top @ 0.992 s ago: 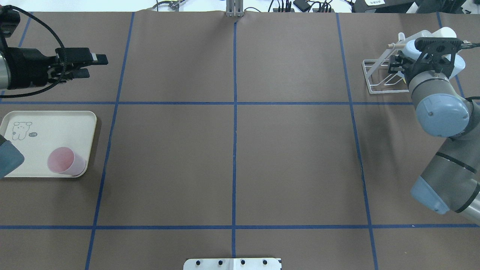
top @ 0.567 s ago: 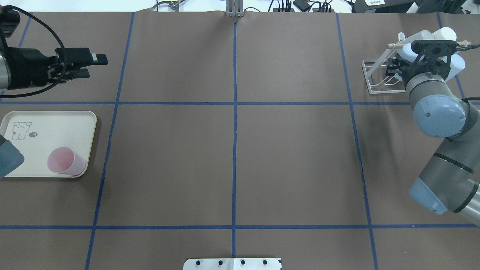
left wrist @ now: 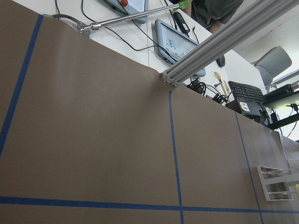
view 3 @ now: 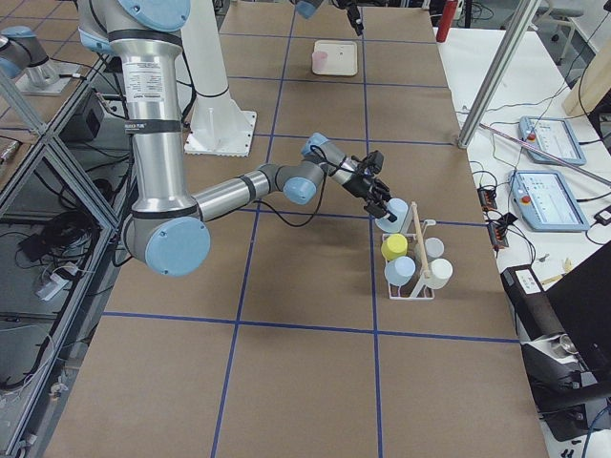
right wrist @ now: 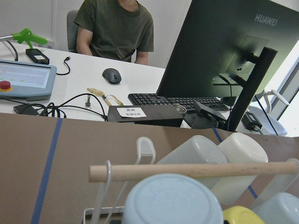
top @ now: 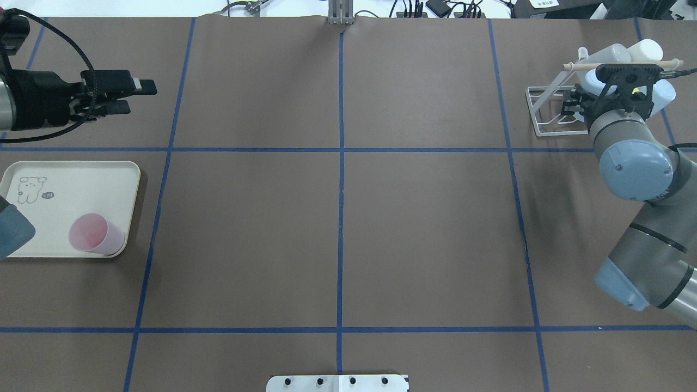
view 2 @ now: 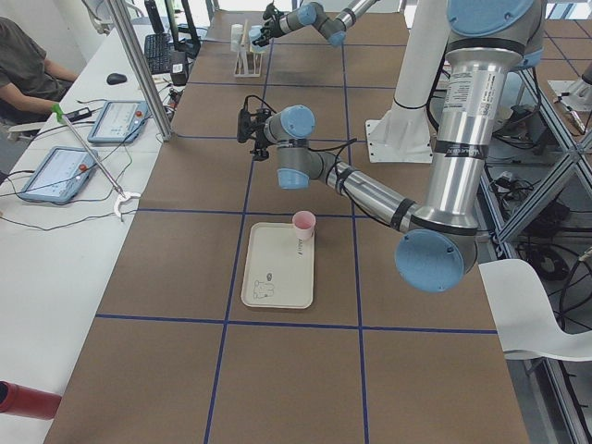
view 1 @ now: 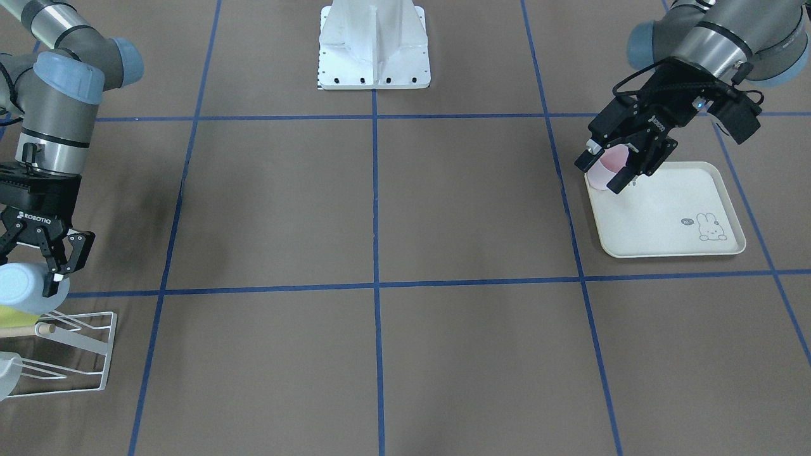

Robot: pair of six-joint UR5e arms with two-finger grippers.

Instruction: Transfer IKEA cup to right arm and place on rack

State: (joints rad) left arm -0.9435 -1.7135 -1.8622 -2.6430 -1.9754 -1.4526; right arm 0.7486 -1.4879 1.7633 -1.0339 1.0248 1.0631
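Light-blue cup (view 1: 25, 291) gripped between the fingers of right gripper (view 1: 30, 272), at robot-side end of rack (top: 561, 132), beside wooden dowel (top: 580, 65); contact with rack unclear. Since a second ago: right wrist sits lower in overhead view, dowel now clear above it. Left gripper (top: 141, 97) unmoved, fingers spread, empty. Pink cup (top: 95, 234) unmoved on tray (top: 81, 185). Front view sets pink cup between the left fingers; left side view shows them well apart.

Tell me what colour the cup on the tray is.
The cup is pink; the overhead view shows it best.
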